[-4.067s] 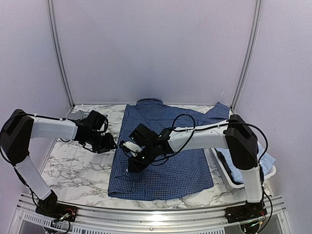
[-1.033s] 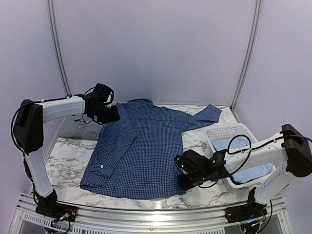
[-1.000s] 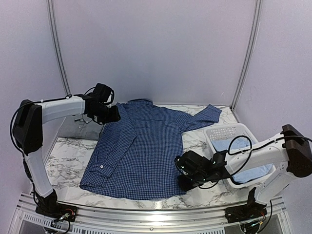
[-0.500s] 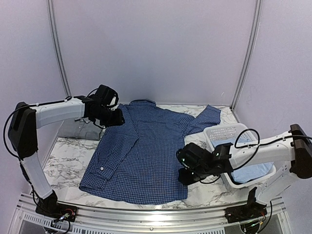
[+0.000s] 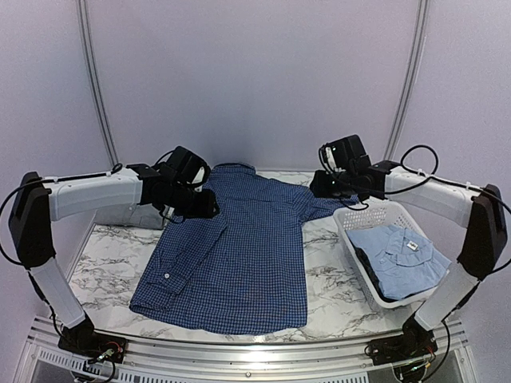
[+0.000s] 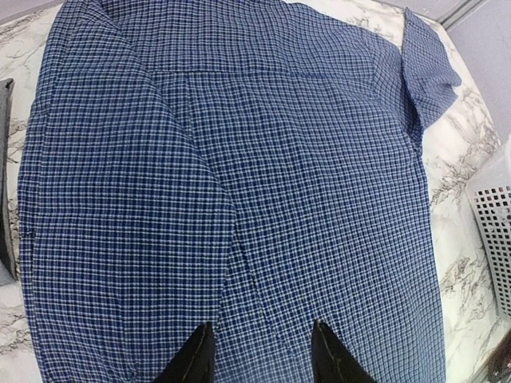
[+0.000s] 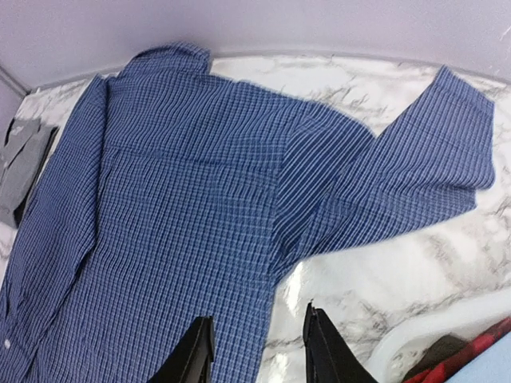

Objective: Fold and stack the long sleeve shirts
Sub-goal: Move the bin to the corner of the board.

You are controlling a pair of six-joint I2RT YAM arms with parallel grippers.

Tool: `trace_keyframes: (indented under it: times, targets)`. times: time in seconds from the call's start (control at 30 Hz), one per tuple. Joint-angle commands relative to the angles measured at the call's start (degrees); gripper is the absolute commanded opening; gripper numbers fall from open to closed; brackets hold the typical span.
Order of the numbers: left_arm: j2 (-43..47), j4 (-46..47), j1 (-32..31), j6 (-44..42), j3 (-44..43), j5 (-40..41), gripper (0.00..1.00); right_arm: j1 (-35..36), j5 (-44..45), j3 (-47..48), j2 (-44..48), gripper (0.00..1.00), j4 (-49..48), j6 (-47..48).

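Checked shirt [image 5: 239, 247] lies spread flat, mid-bench [image 5: 108, 267].
Likely soft, light and limp; best pinched at a cuff or hem corner. Left tool [image 5: 201, 207] and right tool [image 5: 322, 186] hover above it, fingers apart, empty.

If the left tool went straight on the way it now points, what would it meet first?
Most likely the dark blue checked shirt, spread flat just ahead; depth is unclear.
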State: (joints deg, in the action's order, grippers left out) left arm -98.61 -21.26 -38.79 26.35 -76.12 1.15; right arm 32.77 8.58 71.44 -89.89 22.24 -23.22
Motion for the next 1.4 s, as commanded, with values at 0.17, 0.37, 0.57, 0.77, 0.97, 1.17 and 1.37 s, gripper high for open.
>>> trace_keyframes:
  times: [0.17, 0.37, 0.57, 0.77, 0.97, 1.17, 1.37]
  targets:
    - [0.73, -0.67, -7.58, 1.43, 0.3, 2.44, 0.43, -13.6, -0.09, 12.83, -13.33, 0.38, -3.14, 6.68]
    - [0.47, -0.59, -11.16, 2.21, 0.24, 2.72, 0.43, -19.7, 2.93, 29.99, -27.77, 0.41, 2.73, 8.84]
    - [0.78, -0.16, -12.33, 1.84, 1.14, 2.45, 0.43, -21.08, -2.06, 41.91, -36.72, 0.45, 7.36, 6.6]
    - [0.98, 0.15, -12.33, 1.08, 1.73, 2.34, 0.43, -13.08, -3.65, 34.16, -33.88, 0.46, 3.37, 2.76]
    - [2.59, 0.09, -12.32, 0.66, 3.34, 2.19, 0.43, -5.38, -1.95, 16.66, -24.3, 0.45, -2.41, -1.52]
    - [3.27, 0.25, -12.29, 0.38, 4.15, 1.73, 0.43, -2.11, -1.56, 1.32, -14.83, 0.44, -6.42, -5.85]
    - [2.69, 0.5, -12.32, 0.06, 3.63, 1.14, 0.43, -3.97, 1.71, -2.17, -13.15, 0.44, -5.37, -6.51]
